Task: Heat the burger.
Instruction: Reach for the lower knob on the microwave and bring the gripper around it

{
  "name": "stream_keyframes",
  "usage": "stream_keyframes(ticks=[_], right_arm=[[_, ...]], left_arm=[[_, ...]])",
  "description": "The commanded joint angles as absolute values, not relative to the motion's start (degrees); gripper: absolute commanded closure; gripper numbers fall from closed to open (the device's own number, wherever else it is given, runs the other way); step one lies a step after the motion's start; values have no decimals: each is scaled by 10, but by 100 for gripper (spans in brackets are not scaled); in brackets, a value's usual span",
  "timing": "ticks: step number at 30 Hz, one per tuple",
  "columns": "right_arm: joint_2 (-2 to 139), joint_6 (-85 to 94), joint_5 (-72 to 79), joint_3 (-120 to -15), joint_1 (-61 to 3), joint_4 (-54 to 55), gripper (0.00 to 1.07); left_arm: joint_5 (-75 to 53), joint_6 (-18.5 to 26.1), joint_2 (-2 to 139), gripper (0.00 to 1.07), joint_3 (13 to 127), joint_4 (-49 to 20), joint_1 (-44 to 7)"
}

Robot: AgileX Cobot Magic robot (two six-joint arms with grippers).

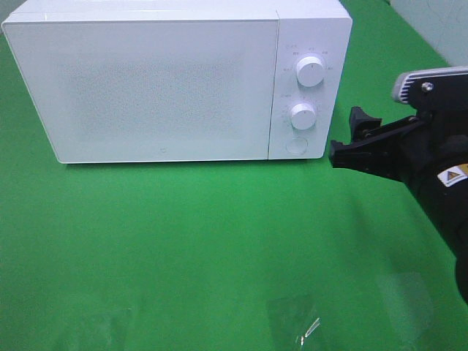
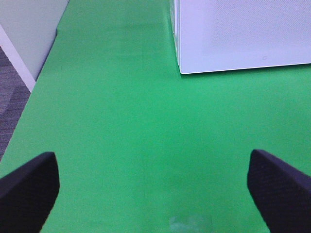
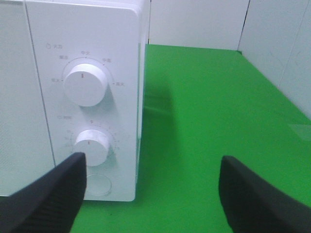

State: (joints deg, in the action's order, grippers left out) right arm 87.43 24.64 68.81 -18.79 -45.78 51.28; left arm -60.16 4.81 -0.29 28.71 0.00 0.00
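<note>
The microwave point(image 1: 175, 80) stands with its door point(image 1: 146, 88) shut, and the frosted front hides whatever is inside. The burger shows in no view. My guess is that it already sits inside the microwave, though I cannot tell. The right claw point(image 1: 346, 137) hangs just beside the microwave's control panel, jaws apart and gripping nothing. It is level with the lower dial point(image 1: 303, 115), probably lined up to turn it. The left claw point(image 2: 155, 194) hovers wide open and empty over bare green cloth point(image 2: 121, 121), off the microwave's front corner on the door side.
</note>
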Motion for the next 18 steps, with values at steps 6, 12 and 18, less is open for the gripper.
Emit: stream_keyframes(ticks=[6,12,18], right_arm=[[948,246,716,-252,-494,549,33],[999,218,720,-286,-494,545,33],[1046,217,720,-329,-493,544,33]], left_arm=[[-595,50,-17,9,285,0,0],[-595,50,-17,9,285,0,0],[-595,50,-17,9,285,0,0]])
